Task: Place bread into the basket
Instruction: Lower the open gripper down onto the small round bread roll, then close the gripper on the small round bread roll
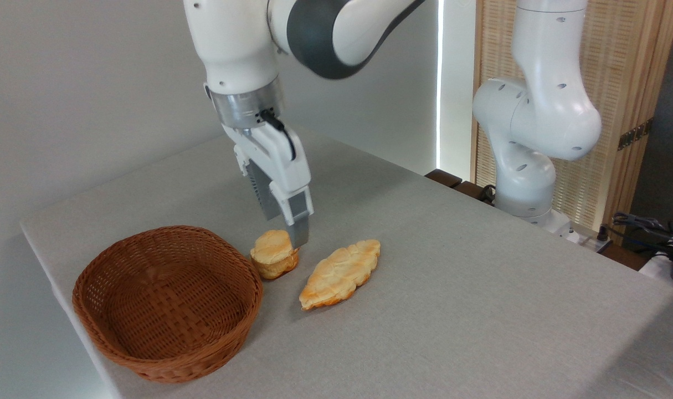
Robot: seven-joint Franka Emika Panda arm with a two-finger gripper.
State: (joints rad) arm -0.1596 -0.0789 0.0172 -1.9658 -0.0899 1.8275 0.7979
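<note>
Bread (274,254) on table (480,288), just right of basket (167,302), beside long pastry (340,273). Gripper (292,239) down at bun's far side; fingers fully open.

lab | robot arm (535,111) | cables (646,224) | grey cloth table (480,288)

basket (167,302): sitting on the table (480,277), left
bread (273,254): lying just right of the basket
pastry (340,273): lying right of the bread
</note>
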